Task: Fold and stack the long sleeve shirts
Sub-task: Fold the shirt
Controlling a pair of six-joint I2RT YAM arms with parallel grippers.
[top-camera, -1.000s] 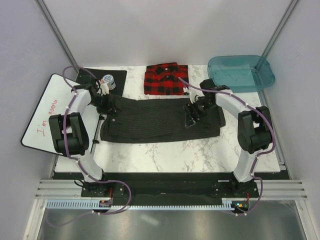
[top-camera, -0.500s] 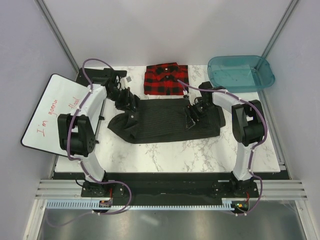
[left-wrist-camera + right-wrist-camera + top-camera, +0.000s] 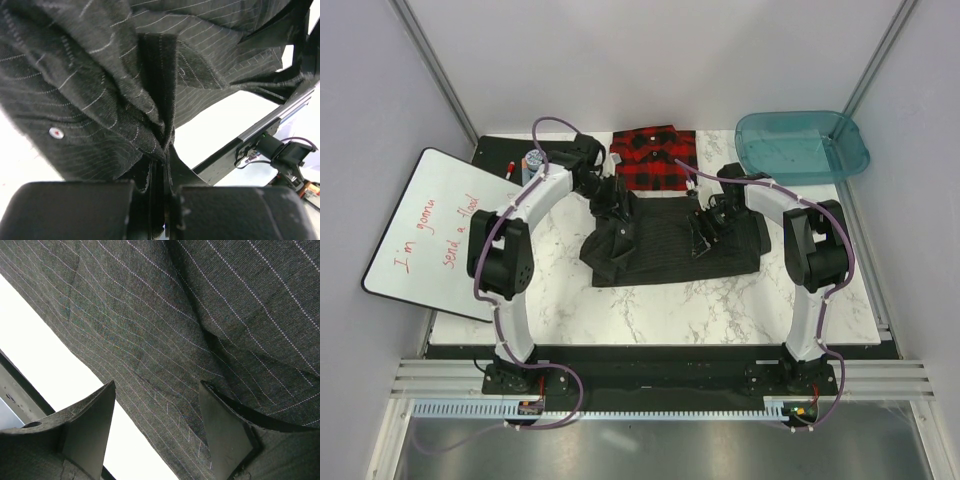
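The dark pinstriped long sleeve shirt (image 3: pixel 720 255) lies in the middle of the marble table. Its left end is lifted and bunched over the middle. My left gripper (image 3: pixel 618 212) is shut on that bunched cloth. In the left wrist view the shirt (image 3: pixel 95 95) hangs in folds from the closed left gripper (image 3: pixel 162 167). My right gripper (image 3: pixel 704 230) stands open, low over the shirt's right half. In the right wrist view the right gripper (image 3: pixel 160 415) straddles flat striped cloth (image 3: pixel 210 310) near its hem. The red-and-black plaid long sleeve shirt (image 3: pixel 653 158) lies folded at the back.
A teal plastic tub (image 3: pixel 802 146) sits at the back right corner. A whiteboard (image 3: pixel 415 235) with red writing leans off the table's left side. A black mat (image 3: pixel 505 152) with a small grey object (image 3: pixel 533 160) lies at the back left.
My left arm has swung to the right, carrying the dark shirt's left end up and over toward the middle. The right gripper has stayed on the shirt's right half.
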